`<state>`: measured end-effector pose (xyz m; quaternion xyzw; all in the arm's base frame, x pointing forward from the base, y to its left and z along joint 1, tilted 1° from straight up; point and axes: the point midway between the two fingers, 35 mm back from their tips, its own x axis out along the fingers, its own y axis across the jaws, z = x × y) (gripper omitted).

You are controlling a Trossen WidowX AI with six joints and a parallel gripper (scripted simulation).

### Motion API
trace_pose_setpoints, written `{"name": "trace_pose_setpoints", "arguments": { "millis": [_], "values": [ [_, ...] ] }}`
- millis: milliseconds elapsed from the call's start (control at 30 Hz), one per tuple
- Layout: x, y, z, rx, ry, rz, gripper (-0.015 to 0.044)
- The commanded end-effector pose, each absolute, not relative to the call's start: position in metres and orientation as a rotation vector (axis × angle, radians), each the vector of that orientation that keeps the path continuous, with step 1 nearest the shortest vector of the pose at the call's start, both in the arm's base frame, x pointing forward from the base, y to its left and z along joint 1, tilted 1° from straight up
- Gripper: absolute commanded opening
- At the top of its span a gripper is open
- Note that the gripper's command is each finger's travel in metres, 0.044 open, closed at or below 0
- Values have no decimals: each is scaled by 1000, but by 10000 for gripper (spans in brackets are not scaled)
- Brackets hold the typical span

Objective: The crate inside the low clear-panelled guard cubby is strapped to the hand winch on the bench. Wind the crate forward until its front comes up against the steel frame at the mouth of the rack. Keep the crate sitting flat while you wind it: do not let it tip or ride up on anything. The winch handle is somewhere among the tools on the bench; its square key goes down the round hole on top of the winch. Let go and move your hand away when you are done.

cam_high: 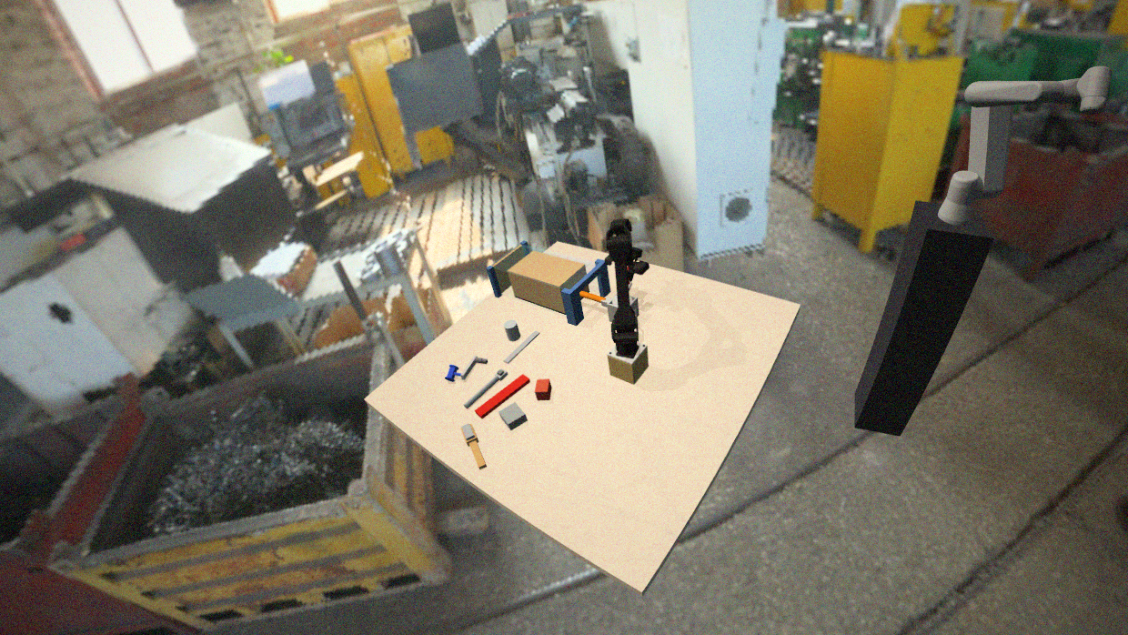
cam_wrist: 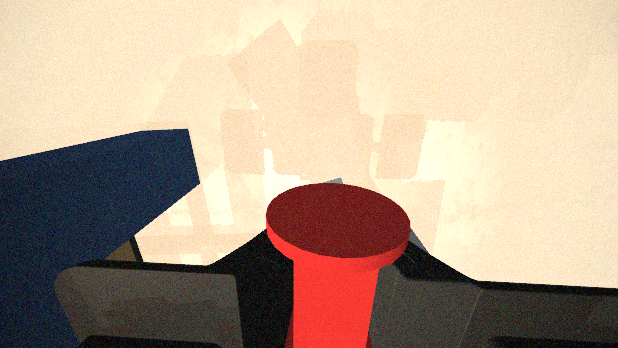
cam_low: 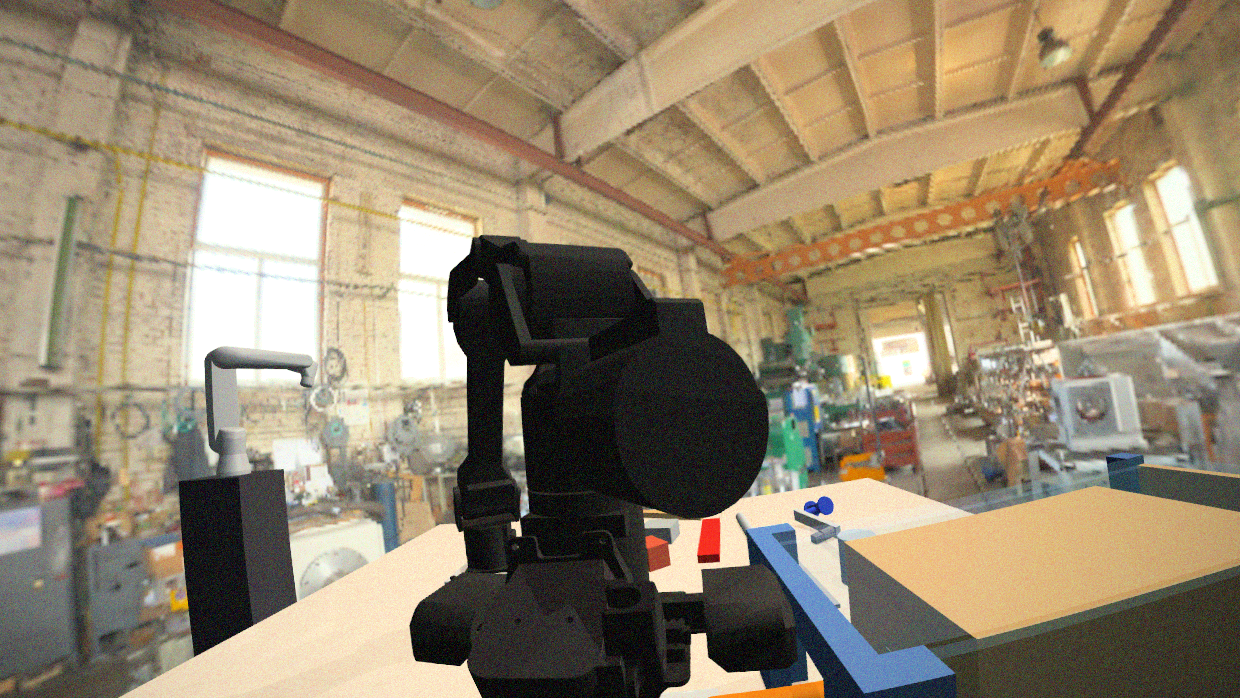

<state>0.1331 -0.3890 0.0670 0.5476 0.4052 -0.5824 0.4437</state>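
Beside blue frame, end effector clamped narrow on red knobbed handle, probably winch crank.

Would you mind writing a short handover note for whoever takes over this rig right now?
Gripper: shut on the red handle knob, beside the blue steel frame at the rack mouth.
Crate: sitting flat inside the cubby, behind the frame; whether its front touches the frame cannot be told.
Orange strap: runs from the crate toward the winch, which the arm hides.
Spare tools lie on the bench, including a blue-knobbed crank.
Left: confirm contact or finish winding, release, withdraw.
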Motion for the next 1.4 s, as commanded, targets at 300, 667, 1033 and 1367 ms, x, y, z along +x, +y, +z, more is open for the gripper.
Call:
{"name": "trace_pose_setpoints", "arguments": {
  "millis": [300, 667, 1033, 1367],
  "values": [
    [162, -378, 67, 1373, 1015, -1398, 0],
    [173, -373, 67, 1374, 1015, -1397, 0],
    [184, -366, 67, 1375, 1015, -1395, 0],
    [193, -359, 67, 1376, 1015, -1394, 0]
  ]
}}
